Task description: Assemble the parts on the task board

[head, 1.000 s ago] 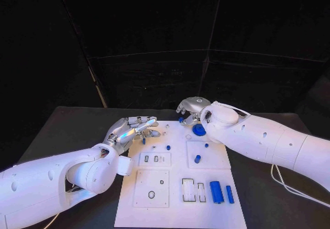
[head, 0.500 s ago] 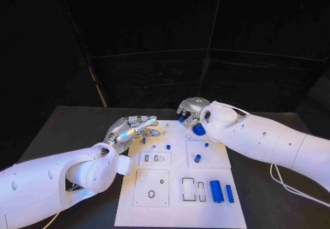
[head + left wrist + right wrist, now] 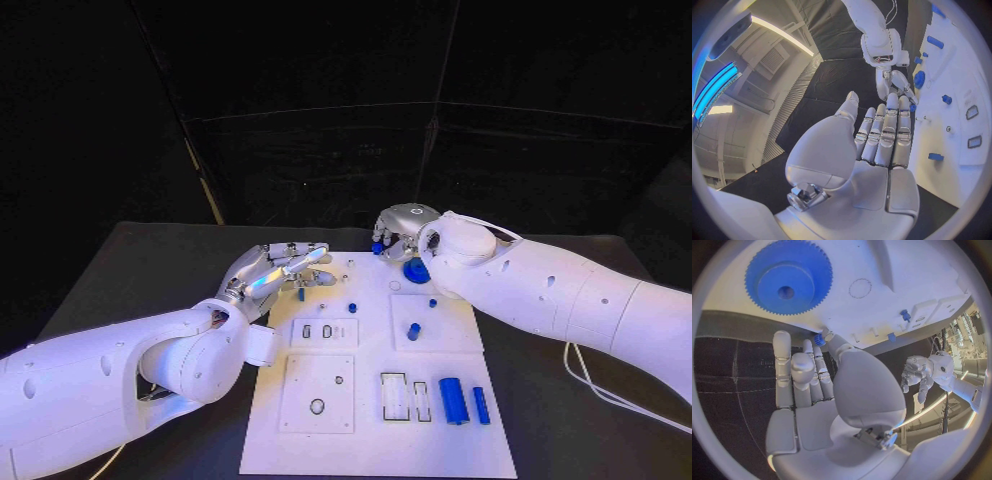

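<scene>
The white task board [image 3: 368,440] lies mid-table. My right hand [image 3: 400,228] is down at its far edge and pinches a small blue part [image 3: 819,340] between thumb and fingertips; the same part [image 3: 378,246] peeks out under the fingers in the head view. Beside that hand a blue gear [image 3: 417,271] [image 3: 787,277] sits on the board. My left hand [image 3: 278,268] [image 3: 879,140] floats above the board's far left corner, fingers straight and empty, over a small blue peg [image 3: 302,293]. More blue pegs [image 3: 351,308] [image 3: 414,331] stand mid-board.
Two blue cylinders [image 3: 453,400] [image 3: 480,405] lie at the board's near right beside rectangular slots [image 3: 394,396]. An oval hole [image 3: 317,407] is in the near left panel. Black table [image 3: 130,270] surrounds the board; both white arms reach over its sides.
My right hand has shifted slightly with the small blue part. The left hand's fingers have kept their shape; it stays over the same corner.
</scene>
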You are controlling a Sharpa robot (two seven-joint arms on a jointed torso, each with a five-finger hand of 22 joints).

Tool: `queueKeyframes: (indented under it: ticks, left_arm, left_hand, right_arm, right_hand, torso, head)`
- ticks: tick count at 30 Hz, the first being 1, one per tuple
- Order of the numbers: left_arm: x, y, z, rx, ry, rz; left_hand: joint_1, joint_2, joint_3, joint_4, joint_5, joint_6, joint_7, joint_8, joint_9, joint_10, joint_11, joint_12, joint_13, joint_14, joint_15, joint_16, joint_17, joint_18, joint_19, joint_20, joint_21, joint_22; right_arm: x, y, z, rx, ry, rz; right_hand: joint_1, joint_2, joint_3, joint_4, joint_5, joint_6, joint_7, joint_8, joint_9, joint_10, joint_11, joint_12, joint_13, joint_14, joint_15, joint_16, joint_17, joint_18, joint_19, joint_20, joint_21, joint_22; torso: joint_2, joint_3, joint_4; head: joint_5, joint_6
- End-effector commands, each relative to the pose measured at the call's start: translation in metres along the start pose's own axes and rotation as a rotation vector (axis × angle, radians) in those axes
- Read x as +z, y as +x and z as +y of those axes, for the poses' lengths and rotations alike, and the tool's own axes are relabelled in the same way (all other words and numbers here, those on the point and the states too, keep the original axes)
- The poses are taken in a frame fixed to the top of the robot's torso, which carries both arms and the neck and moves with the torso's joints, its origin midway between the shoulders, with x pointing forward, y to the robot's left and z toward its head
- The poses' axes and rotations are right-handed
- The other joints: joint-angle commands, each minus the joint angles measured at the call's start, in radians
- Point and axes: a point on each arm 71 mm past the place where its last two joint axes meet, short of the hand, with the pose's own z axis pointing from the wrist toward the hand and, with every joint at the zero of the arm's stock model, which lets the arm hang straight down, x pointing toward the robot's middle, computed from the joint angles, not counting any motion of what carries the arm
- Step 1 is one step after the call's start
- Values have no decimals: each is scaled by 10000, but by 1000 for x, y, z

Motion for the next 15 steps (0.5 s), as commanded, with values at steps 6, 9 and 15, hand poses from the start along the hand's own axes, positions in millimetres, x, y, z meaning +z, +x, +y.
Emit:
queueKeyframes:
  ticks: [6,9,15]
  left_arm:
    - [1,1,-1,6,51,157]
    - [1,1,-1,9,48,154]
    - [1,1,-1,12,49,152]
  left_hand:
    - [87,109,44,-148,-15,-25,150,-65,-11,-7,67,-56,-6,82,-29,-65,21,132,91,-18,-56,-23]
    - [98,118,54,-161,-14,-24,150,-68,-10,-6,67,-60,-5,84,-30,-70,23,132,94,-19,-58,-25]
    - [109,126,65,-176,-14,-22,150,-72,-10,-5,66,-64,-5,86,-31,-75,26,133,96,-19,-60,-28]
  right_arm:
    - [1,-3,2,72,-68,-190]
    - [2,-2,2,77,-56,-169]
    - [2,-2,1,110,-54,-153]
  right_hand:
    - [12,146,63,91,52,164,31,82,12,114,12,85,-15,50,-6,59,39,23,95,-4,77,42]
    - [28,152,89,90,71,189,38,89,11,127,11,88,-21,51,-8,60,37,22,99,-8,81,43]
    - [71,170,217,104,258,288,68,110,-1,172,29,86,-58,48,-2,58,26,18,102,-14,91,35]
  torso:
    - [3,-8,2]
    - [0,-8,5]
    - [-1,-2,6]
  head:
    - [-1,-17]
    - [-4,-13]
    - [-5,-13]
